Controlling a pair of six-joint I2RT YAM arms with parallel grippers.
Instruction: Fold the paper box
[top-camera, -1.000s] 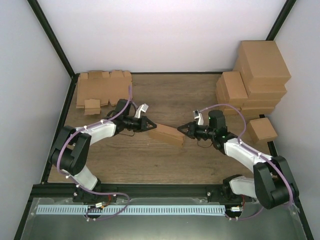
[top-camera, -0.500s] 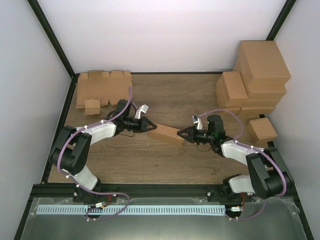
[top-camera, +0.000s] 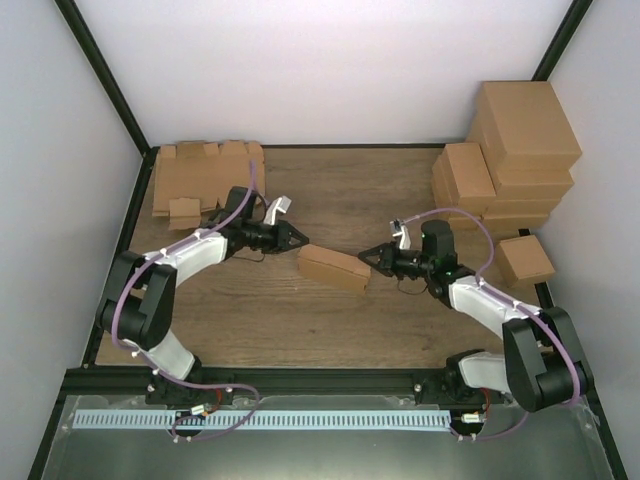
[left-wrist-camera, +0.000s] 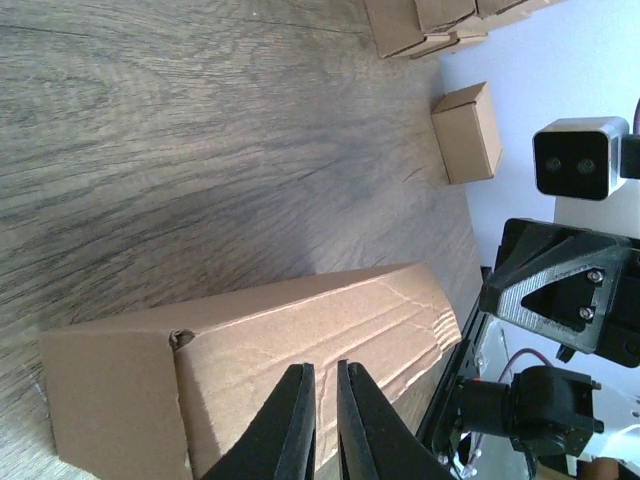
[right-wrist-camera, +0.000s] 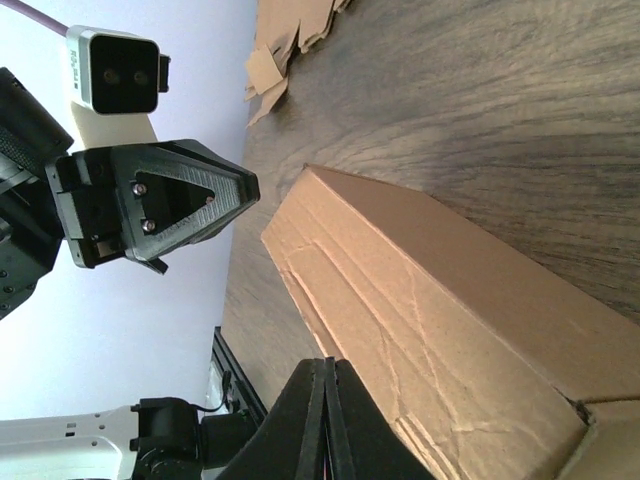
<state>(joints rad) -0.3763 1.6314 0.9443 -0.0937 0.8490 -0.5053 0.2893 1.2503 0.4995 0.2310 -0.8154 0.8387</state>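
So paper box (top-camera: 334, 268) closed up, on table (top-camera: 330, 195)

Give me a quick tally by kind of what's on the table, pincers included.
Paper box between the pincers: 1
Stack of flat cardboard blanks, far left: 1
Pile of folded boxes, far right: 1, boxes within uncountable
Small box beside that pile: 1
Pincers: 2, left pincer and right pincer
Total: 6

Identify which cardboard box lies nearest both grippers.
The long folded paper box at mid-table, lying between the left gripper and right gripper; the stacked boxes at right and flat blanks far left sit well away.
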